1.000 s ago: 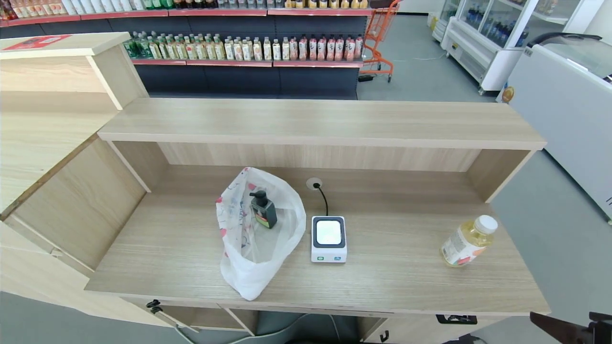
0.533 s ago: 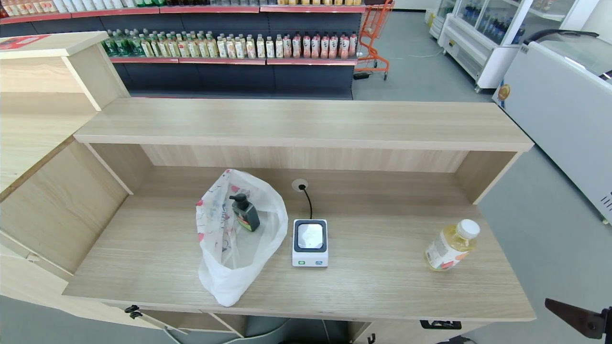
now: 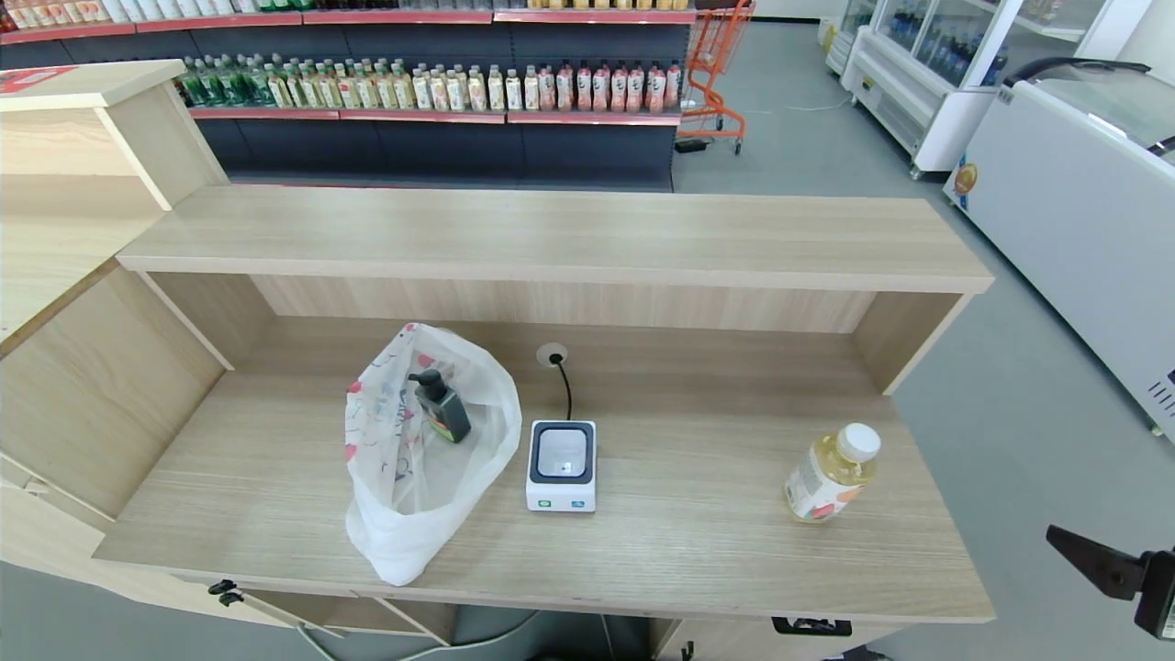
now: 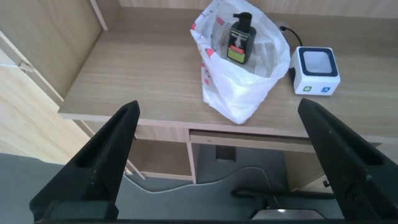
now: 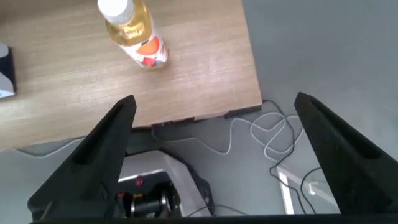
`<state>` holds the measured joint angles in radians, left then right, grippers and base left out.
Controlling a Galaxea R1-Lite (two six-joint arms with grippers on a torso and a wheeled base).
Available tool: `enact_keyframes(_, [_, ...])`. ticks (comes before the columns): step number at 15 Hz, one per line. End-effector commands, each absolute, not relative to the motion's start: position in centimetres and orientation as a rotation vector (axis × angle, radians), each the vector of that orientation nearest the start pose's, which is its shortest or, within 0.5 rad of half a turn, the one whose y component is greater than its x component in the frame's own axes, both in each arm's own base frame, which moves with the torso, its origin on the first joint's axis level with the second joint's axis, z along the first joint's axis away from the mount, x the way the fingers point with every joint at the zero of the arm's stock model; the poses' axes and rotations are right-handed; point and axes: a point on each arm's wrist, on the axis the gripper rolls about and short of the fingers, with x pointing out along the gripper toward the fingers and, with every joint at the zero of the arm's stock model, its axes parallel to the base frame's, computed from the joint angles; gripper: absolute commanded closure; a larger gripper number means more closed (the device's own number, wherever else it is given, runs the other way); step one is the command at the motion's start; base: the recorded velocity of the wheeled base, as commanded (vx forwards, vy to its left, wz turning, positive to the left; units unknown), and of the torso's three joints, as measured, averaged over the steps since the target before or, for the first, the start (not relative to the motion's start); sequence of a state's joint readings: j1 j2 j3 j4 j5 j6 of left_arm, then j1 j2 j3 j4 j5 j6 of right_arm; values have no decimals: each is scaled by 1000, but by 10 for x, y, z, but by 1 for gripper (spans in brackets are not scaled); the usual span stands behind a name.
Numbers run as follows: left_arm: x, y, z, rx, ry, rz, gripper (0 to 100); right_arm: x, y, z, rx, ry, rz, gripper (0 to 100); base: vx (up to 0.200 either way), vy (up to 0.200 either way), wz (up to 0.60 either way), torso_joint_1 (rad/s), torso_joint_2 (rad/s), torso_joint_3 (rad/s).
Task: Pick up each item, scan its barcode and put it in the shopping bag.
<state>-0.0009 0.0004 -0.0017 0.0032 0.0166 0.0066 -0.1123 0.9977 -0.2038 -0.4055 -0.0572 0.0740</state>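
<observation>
A white printed shopping bag (image 3: 404, 487) (image 4: 239, 99) lies open on the wooden counter (image 3: 698, 523), with a dark pump bottle (image 3: 442, 409) (image 4: 240, 40) inside it. Just to its right sits a white barcode scanner (image 3: 561, 464) (image 4: 316, 70) with its cable running back. A yellow drink bottle (image 3: 831, 473) (image 5: 134, 31) with a white cap stands near the counter's right end. My left gripper (image 4: 219, 104) is open, held off the counter's front edge facing the bag. My right gripper (image 5: 216, 99) is open, off the front right corner, short of the bottle; one of its fingers (image 3: 1097, 565) shows there.
A raised wooden shelf (image 3: 551, 234) spans the counter's back, with side walls (image 3: 110, 395) at both ends. Store shelving with drinks (image 3: 431, 87), an orange cart (image 3: 721, 69) and white freezers (image 3: 1074, 184) stand beyond. Cables (image 5: 261, 134) lie on the floor below the right corner.
The head camera has shifted to the right, sliding the whole scene leftward in view. My right gripper's finger now shows higher at the lower right edge. Nothing on the counter has moved.
</observation>
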Motion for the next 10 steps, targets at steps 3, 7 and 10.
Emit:
enact_keyframes(3, [-23, 0, 76, 6, 2, 17, 0, 144, -23, 85, 37, 505, -208, 0, 0, 0, 0, 0, 0, 0])
enact_keyframes(7, [-23, 0, 76, 6, 2, 17, 0, 174, -26, 70, 41, 489, -189, 0, 0, 0, 0, 0, 0, 0])
enact_keyframes(10, [-23, 0, 76, 6, 2, 17, 0, 189, -14, 57, 36, 508, -98, 0, 0, 0, 0, 0, 0, 0])
